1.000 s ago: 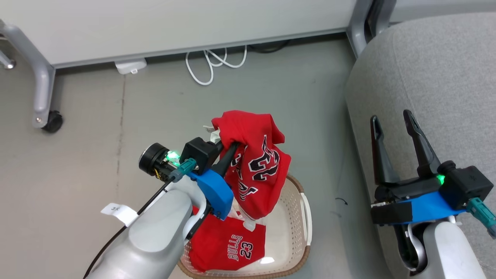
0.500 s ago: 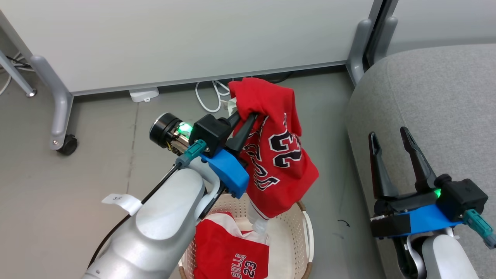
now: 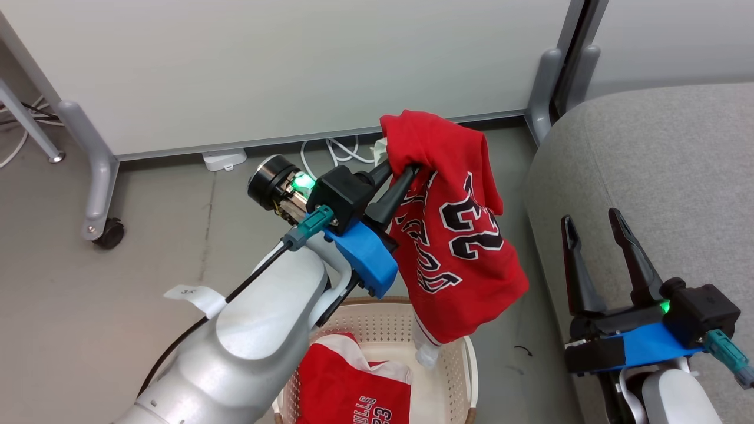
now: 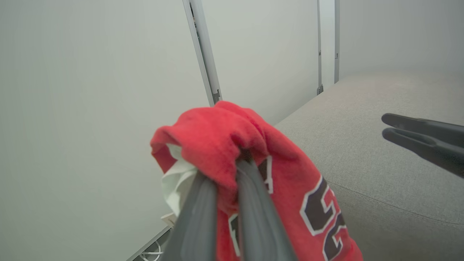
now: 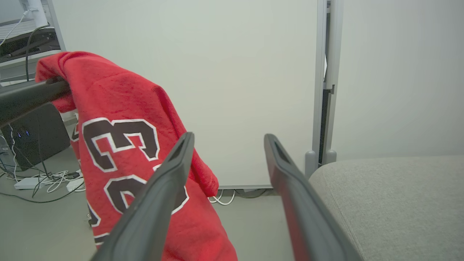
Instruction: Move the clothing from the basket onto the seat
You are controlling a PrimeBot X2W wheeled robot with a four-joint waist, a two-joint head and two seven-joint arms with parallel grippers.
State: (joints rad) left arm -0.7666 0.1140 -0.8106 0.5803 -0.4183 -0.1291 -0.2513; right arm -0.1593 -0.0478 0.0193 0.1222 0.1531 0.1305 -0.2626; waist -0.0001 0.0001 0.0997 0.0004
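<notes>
Left gripper [image 3: 403, 169], centre of head view: fingers pinched shut on a bunched fold of a red jersey [image 3: 465, 247]. The left wrist view confirms the cloth is clamped between them. The jersey hangs free with dark numerals facing out. Its lowest end dangles over the basket [image 3: 465, 359] at bottom centre.

A second jersey [image 3: 347, 388] lies inside the basket, partly behind the left forearm.

The seat [image 3: 660, 159] takes the right side, and the hanging jersey is near its left edge.

Right gripper [image 3: 591, 217], lower right: fingers spread, nothing between them, over the seat's edge.
</notes>
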